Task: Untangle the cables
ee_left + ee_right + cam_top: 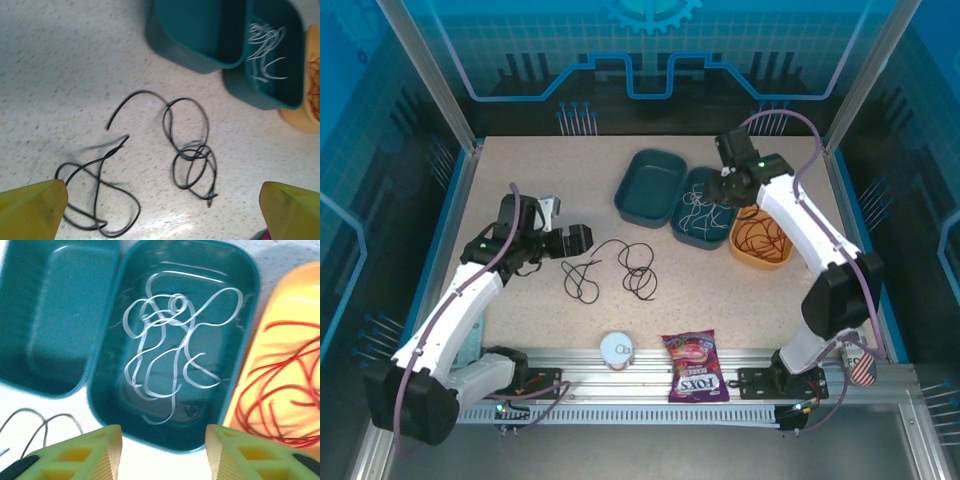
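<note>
With white cable (700,212) and red cable (760,240) binned upper right, I'd say the left gripper (162,200), spread apart like the right gripper (164,452), must next pinch the central black cable (610,265).

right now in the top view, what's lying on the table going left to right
black cable → empty teal tray → teal tray holding the white cable → orange tray holding the red cable

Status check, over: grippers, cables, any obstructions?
Left gripper open above black cable on table. Right gripper open above white cable in teal bin. Red cable in orange bin. Nothing blocking.
</note>
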